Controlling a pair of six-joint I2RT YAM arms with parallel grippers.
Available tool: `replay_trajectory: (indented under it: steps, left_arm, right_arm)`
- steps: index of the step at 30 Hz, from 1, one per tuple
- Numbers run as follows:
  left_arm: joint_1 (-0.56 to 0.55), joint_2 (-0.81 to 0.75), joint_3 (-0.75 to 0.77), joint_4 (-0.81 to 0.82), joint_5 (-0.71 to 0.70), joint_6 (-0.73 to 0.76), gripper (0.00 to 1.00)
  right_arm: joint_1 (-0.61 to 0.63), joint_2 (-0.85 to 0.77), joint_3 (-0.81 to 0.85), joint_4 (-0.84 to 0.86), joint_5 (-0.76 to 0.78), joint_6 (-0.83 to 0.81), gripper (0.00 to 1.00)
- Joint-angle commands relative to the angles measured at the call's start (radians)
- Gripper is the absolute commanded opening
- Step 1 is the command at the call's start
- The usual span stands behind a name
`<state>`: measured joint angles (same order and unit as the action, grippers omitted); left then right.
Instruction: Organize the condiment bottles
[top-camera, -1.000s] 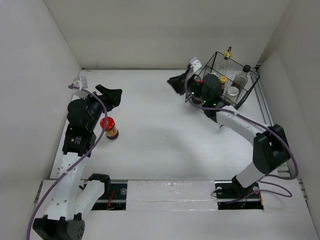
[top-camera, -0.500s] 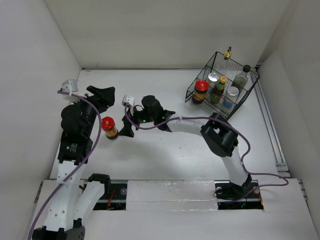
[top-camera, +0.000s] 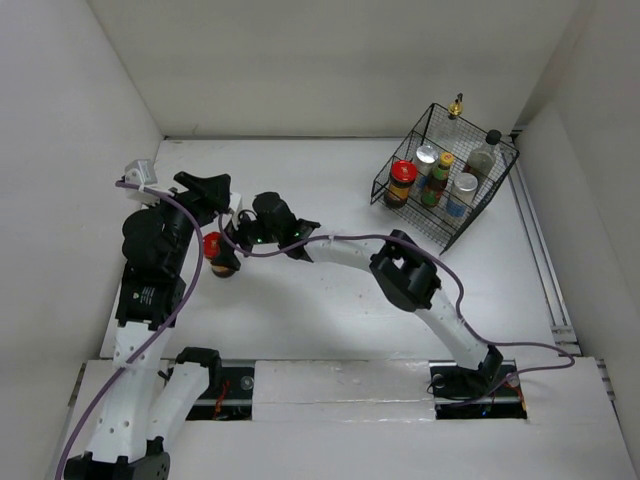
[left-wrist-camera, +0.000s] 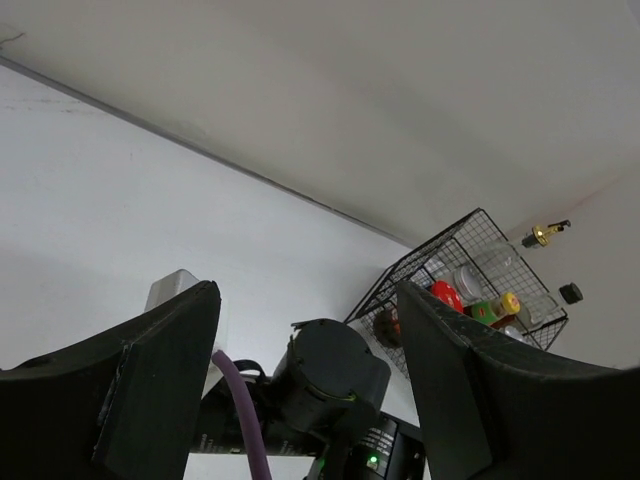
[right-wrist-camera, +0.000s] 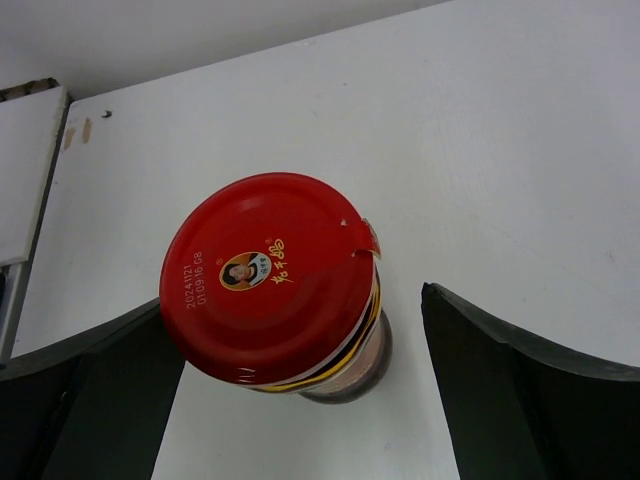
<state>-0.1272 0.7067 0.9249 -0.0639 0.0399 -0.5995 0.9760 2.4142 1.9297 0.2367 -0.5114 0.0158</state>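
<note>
A red-capped dark jar stands upright on the white table at the left. My right gripper reaches across to it and is open, with one finger on each side of the jar and a clear gap on the right. My left gripper hovers just behind the jar, open and holding nothing. The other condiment bottles stand in the black wire basket: a red-capped jar, a yellow-capped green bottle, two silver-lidded jars and a tall gold-topped bottle.
The basket sits at the far right corner, near the right wall. My right arm stretches across the middle of the table, and its wrist fills the space in front of my left fingers. White walls enclose the table on three sides.
My right arm swung from the basket across the table to the red-capped jar, and its jaws opened wide around it. My left gripper shifted slightly back and left.
</note>
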Motion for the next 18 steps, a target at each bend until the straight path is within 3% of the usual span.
replay_trajectory:
  steps: [1,13,18]
  left_arm:
    - [0.005,-0.026,0.042,0.044,-0.005,0.015,0.67]
    - [0.005,-0.026,0.042,0.044,0.005,0.024,0.67]
    - [0.005,-0.026,0.042,0.044,0.014,0.024,0.67]
  right_arm:
    - [0.016,0.026,0.055,0.082,0.010,0.036,0.99]
    - [0.026,0.115,0.120,0.294,0.047,0.158,0.98]
    - [0.026,0.091,0.036,0.401,0.079,0.213,0.66]
